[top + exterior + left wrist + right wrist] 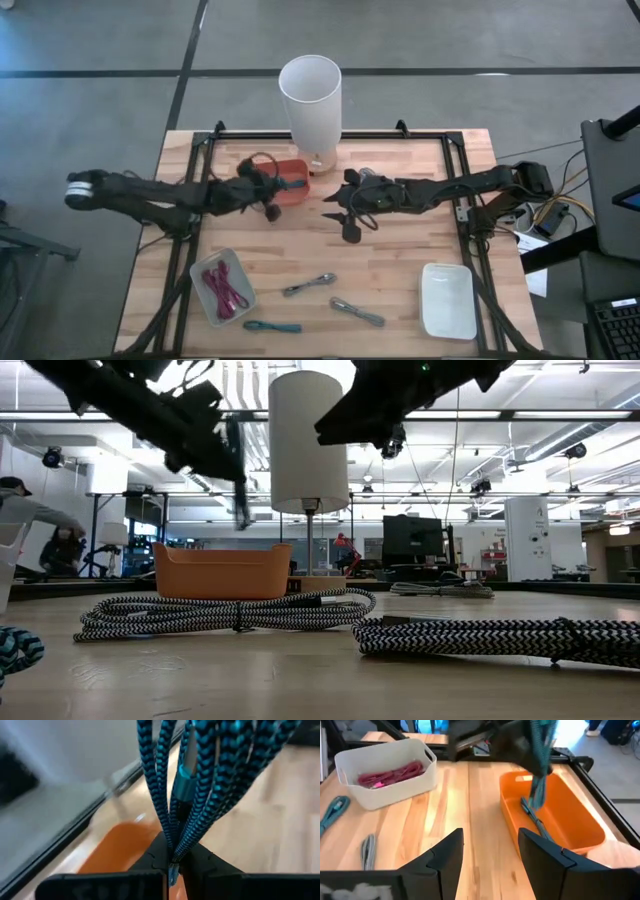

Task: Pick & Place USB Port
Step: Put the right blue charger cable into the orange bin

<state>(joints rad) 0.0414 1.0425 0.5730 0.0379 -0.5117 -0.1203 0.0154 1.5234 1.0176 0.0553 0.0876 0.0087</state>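
Observation:
A blue-and-black braided USB cable (200,780) is in my left gripper (172,860), which is shut on it above the orange bin (293,188). In the right wrist view the cable (540,765) hangs in the air above the bin (555,815). In the low view the left gripper (238,470) hovers over the bin (222,570). My right gripper (338,212) is open and holds nothing. It hangs over the table just right of the bin, and its fingers (445,855) point toward it. My left gripper pinches several strands of the cable, bunched together (175,847), between its two fingers. The fingers come from above, over the bin. The bundle hangs slack below them, and its lower end (532,815) is in the air above the orange bin.
A white tray with pink cables (225,285) sits near the left front. Another white tray (447,300) is at the right front. Two grey cables (308,285) (357,311) and a teal one (272,326) lie between them. A tall white cylinder (310,100) stands behind the bin.

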